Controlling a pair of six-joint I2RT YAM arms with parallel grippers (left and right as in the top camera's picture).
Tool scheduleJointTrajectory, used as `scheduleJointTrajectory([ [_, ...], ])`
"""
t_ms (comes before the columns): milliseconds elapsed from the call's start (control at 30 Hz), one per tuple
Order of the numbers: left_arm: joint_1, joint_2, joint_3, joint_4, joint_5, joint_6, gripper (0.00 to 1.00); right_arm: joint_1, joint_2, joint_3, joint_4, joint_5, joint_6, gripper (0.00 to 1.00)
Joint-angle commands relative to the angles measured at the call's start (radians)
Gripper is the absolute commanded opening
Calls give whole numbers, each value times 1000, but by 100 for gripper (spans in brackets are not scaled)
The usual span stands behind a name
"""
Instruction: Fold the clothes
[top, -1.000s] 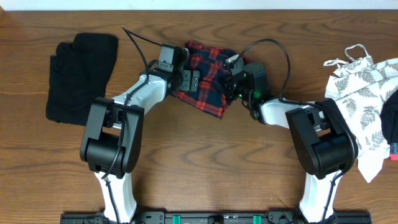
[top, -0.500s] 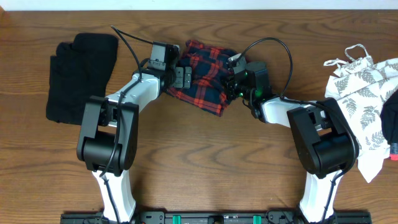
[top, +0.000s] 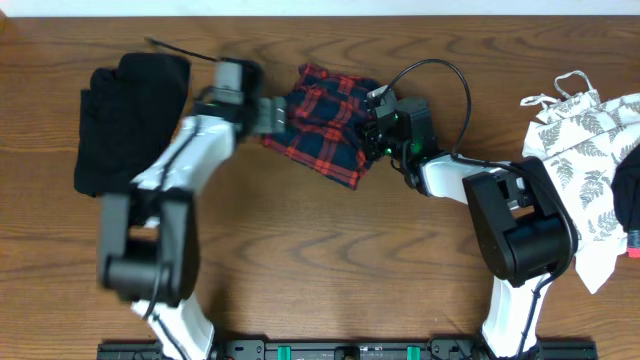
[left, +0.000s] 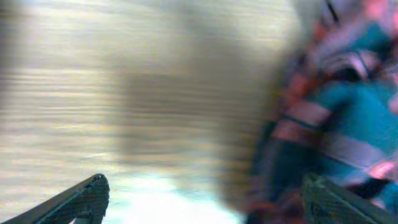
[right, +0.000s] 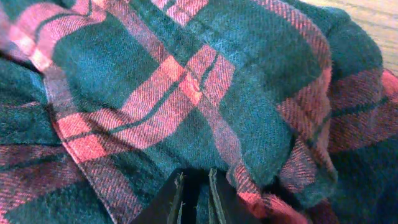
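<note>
As the plaid shirt (top: 328, 122) looks soft and limp, edges suit gripping; the right gripper (right: 196, 183) pinches its cloth, the left gripper (left: 202, 190) gapes

My left arm (top: 190, 155) looks blurry from above, and my left gripper (top: 272, 112) has its fingers spread wide. My right arm (top: 450, 172) is bent low, with my right gripper (top: 376, 128) pinched tight on the plaid shirt (top: 325, 120).

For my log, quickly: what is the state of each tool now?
Left tool: open, holding nothing.
Right tool: closed on the plaid shirt.
</note>
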Motion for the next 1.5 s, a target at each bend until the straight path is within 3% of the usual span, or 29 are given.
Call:
scheduleJointTrajectory([
  [0,16,-114,-3,-57,-44,11,98,-42,83,-52,-66,128,12,15],
  [167,-34,-159,-3,-142,230,-7,98,-42,83,-52,-66,128,12,15],
  [200,-50,-153,-3,-159,235,-10,93,-42,83,-52,-66,128,12,14],
  [233,-66,-146,-5,-172,232,-10,84,-42,83,-52,-66,128,12,14],
  [400,-131,-100,-24,-209,232,-10,24,-42,83,-52,-70,128,12,14],
  [467,-153,-84,-24,-218,236,-10,14,-42,83,-52,-70,128,12,14],
  [567,-188,-73,-24,-214,225,2,10,-42,83,-52,-71,127,12,14],
  [733,-227,-41,-24,-145,66,6,6,-42,83,-52,-71,109,12,14],
  [1033,-224,254,-24,-80,68,-13,6,-42,83,-52,-71,105,13,14],
  [1200,-222,309,-24,-76,63,-9,6,-42,83,-52,-71,105,13,14],
  [1300,-219,306,-22,-79,8,-9,9,-42,83,-52,-71,105,12,14],
  [1400,-212,304,-22,-123,-108,-10,25,-42,83,-52,-71,106,12,14],
  [1467,-198,304,-22,-151,-149,-10,26,-42,83,-52,-71,105,13,14],
])
